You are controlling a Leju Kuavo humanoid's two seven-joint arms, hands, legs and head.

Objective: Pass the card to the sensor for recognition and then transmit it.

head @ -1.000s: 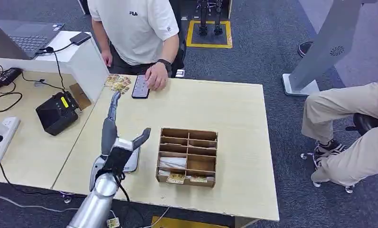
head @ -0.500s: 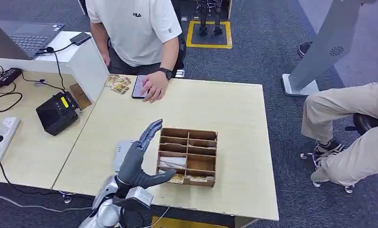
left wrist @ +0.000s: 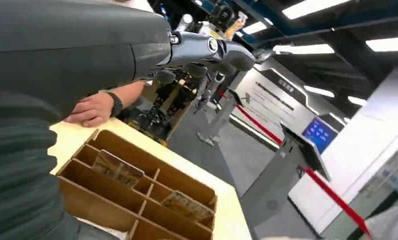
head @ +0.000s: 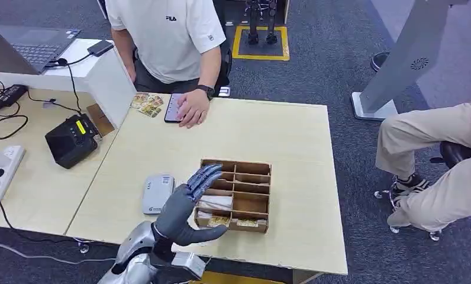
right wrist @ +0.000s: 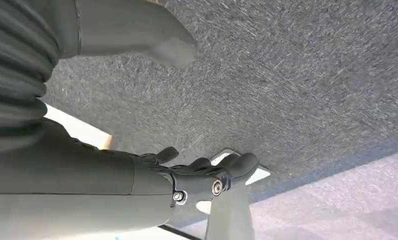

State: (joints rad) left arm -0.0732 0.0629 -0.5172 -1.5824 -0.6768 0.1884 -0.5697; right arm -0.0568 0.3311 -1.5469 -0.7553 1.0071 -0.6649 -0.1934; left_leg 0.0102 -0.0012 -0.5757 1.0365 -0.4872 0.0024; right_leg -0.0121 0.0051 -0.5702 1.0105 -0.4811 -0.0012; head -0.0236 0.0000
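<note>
A wooden divider box (head: pixel 235 195) stands on the pale table (head: pixel 280 136), with cards (head: pixel 219 222) lying in its near compartments. The grey-white card sensor (head: pixel 158 193) lies flat just left of the box. My left hand (head: pixel 189 207) hovers over the box's left edge, fingers stretched out and thumb spread, holding nothing. In the left wrist view its fingers (left wrist: pixel 207 49) reach above the box (left wrist: pixel 112 200) and two cards (left wrist: pixel 118 169) inside. My right hand (right wrist: pixel 112 180) hangs over grey carpet, empty with thumb apart from the fingers.
A person in a white shirt (head: pixel 168 35) stands at the far edge, a hand (head: pixel 192 108) on a phone (head: pixel 174 108), beside loose cards (head: pixel 147 105). A black device (head: pixel 71 141), cables and a laptop (head: pixel 35 44) sit left. A seated person's legs (head: pixel 440 160) are right.
My left hand has swung right from above the sensor to the box's left edge, turning as it went; the sensor is now uncovered. The person's hand shifted slightly on the phone.
</note>
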